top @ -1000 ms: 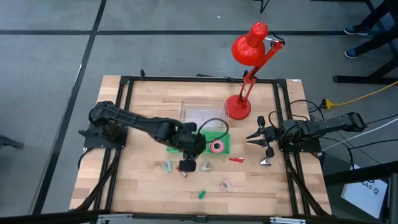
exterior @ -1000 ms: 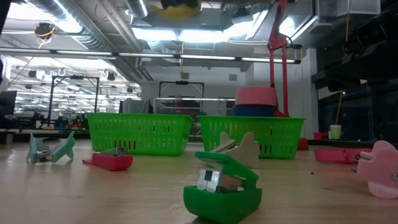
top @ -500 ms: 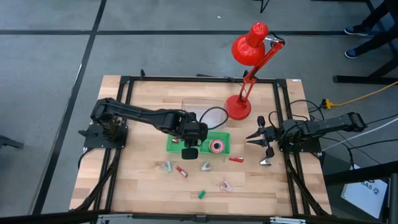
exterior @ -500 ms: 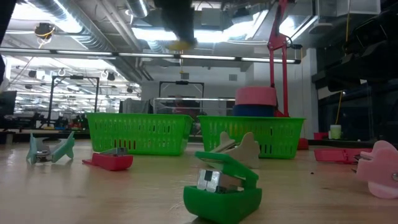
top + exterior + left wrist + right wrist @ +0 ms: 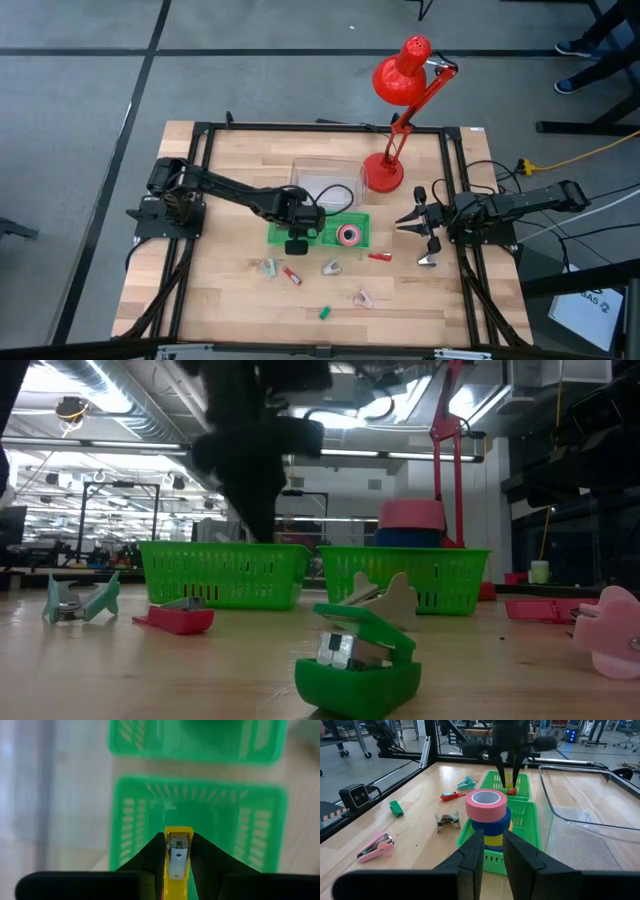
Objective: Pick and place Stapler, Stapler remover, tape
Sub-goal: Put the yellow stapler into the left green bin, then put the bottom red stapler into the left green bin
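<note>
The left gripper (image 5: 177, 839) pinches a yellow stapler (image 5: 177, 856) between its fingers. The stapler is narrow, with a silver metal head on its front end. It hangs over the left basket (image 5: 277, 236), low at the rim; whether it touches the floor of the basket cannot be told.

Two green slatted baskets stand side by side at the middle of the table. The left one shows a red piece inside beneath the stapler. The right basket (image 5: 526, 816) holds the tape (image 5: 488, 814): four rolls stacked, pink on top, blue, yellow, then blue again. Beyond the baskets lies a clear tray (image 5: 592, 805), and a red lamp (image 5: 400, 80) stands at its right.

Loose on the near part of the table are three removers, teal (image 5: 466, 783), grey (image 5: 447, 819) and pink (image 5: 372, 847), plus a red stapler (image 5: 451, 796) and a green stapler (image 5: 396, 808). A further small red piece (image 5: 378, 257) lies right of the grey one; its kind cannot be told.

The right gripper (image 5: 411, 222) waits at the table's right edge, its fingers a little apart with nothing between them.
</note>
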Controlling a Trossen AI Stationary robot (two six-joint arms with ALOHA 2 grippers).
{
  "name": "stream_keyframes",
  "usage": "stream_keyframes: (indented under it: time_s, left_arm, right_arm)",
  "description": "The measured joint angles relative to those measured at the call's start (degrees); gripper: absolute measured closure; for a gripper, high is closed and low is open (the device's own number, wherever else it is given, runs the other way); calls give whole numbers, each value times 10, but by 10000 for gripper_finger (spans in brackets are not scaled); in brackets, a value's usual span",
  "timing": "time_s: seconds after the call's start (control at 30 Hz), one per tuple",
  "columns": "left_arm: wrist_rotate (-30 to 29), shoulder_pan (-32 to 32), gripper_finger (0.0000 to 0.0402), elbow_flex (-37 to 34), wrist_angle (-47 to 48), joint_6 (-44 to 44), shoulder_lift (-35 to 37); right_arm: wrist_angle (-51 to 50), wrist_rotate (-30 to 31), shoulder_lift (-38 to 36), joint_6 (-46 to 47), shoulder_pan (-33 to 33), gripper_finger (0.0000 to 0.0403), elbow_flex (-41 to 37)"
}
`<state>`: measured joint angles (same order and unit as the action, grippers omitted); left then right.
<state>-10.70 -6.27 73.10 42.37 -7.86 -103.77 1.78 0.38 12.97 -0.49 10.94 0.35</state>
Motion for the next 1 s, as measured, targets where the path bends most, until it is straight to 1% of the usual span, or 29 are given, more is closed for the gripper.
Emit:
stream_keyframes:
  time_s: [0.13, 0.3, 0.57, 0.83, 1.0]
  left_arm:
    - [10, 12, 334, -44, -68, 26, 0]
    - [3, 25, 334, -80, -151, 36, 1]
    - [7, 34, 330, -84, -145, 62, 1]
    - [10, 34, 298, -84, -144, 63, 1]
    - [14, 34, 288, -84, -143, 56, 1]
  right_arm:
    - [0, 0, 0, 0, 0, 331, 0]
    - [0, 0, 0, 0, 0, 331, 0]
    - [0, 0, 0, 0, 0, 331, 0]
    - [0, 0, 0, 0, 0, 331, 0]
    - [0, 0, 0, 0, 0, 331, 0]
